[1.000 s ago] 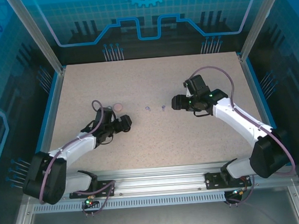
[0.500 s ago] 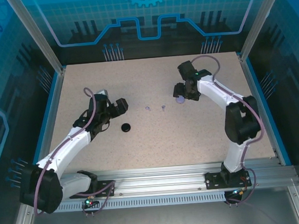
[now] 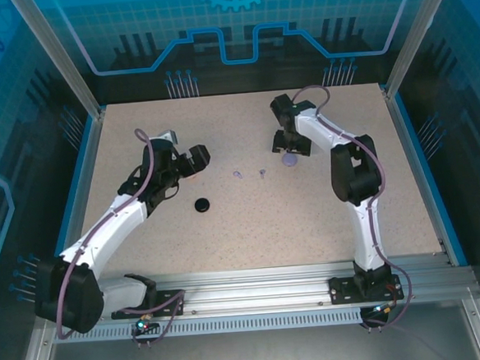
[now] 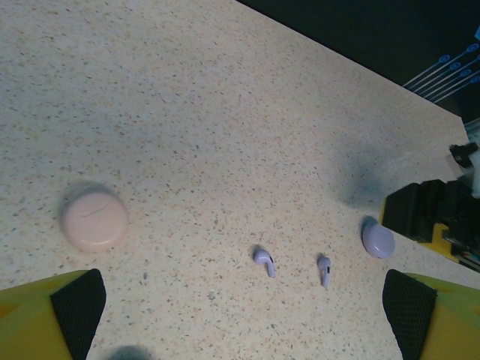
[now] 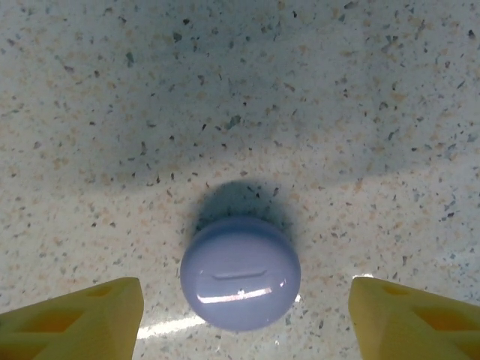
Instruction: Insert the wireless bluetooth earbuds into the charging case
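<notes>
Two lavender earbuds [image 4: 264, 262] lie loose on the table [image 3: 325, 223], side by side and apart from each other, stems down toward my left wrist camera. They sit between the two arms, with neither pincer touching them.

Just beside them, on the right arm's side, rests the lavender case [image 5: 240, 272], lid down and shut. I hold the right gripper [image 3: 289, 146] directly over it, jaws spread with a yellow finger [image 5: 75, 322] on either side and bare table showing in both gaps. So it is open and gripping nothing. I judge this as lining up to pinch the case, since the buds match its colour and a closed case accepts nothing.

The left gripper [image 3: 193, 160] hangs above the table with its jaws spread as wide as I see them, empty. It looks across at the buds, which I read as a ready stance for picking one while the right arm steadies the case.

A pink case [image 4: 94, 218] lies well off to one side, and a black case [image 3: 201, 205] nearer the bases; both are shut and out of the way.
</notes>
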